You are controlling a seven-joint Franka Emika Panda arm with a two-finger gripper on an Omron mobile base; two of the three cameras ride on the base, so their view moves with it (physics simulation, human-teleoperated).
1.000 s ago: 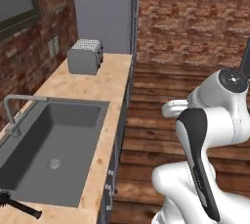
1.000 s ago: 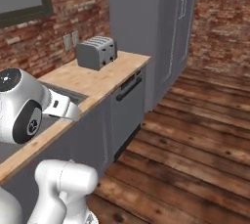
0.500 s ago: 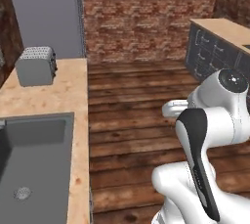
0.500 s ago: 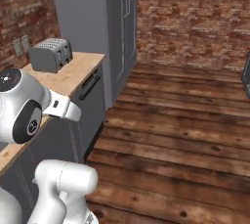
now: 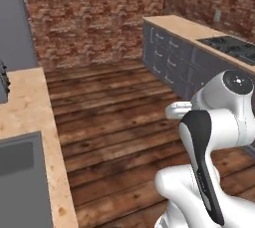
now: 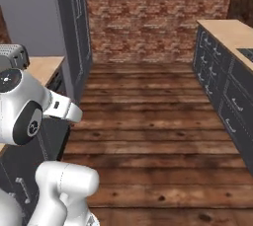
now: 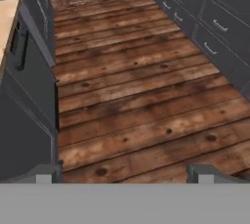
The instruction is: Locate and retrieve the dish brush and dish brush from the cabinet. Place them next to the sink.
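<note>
Spanning wide, end effector (image 7: 122, 171) empty | plank floor (image 6: 153, 126) open (counters (image 5: 30, 122) flank both edges)

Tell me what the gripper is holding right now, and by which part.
Nothing is held. In the hand view the gripper is open, its two fingertips set wide apart with only bare wooden floor showing between them.

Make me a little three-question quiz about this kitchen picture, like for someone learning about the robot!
1. True or false: the gripper is holding a brush.
2. What is the floor made of? A) white tiles B) wooden planks C) carpet
3. Fill in: in the left base view, a corner of the dark grey ____ is set into the counter.

Key: 1 false, its fingers stand apart with nothing between them. 2 B. 3 sink.
</note>
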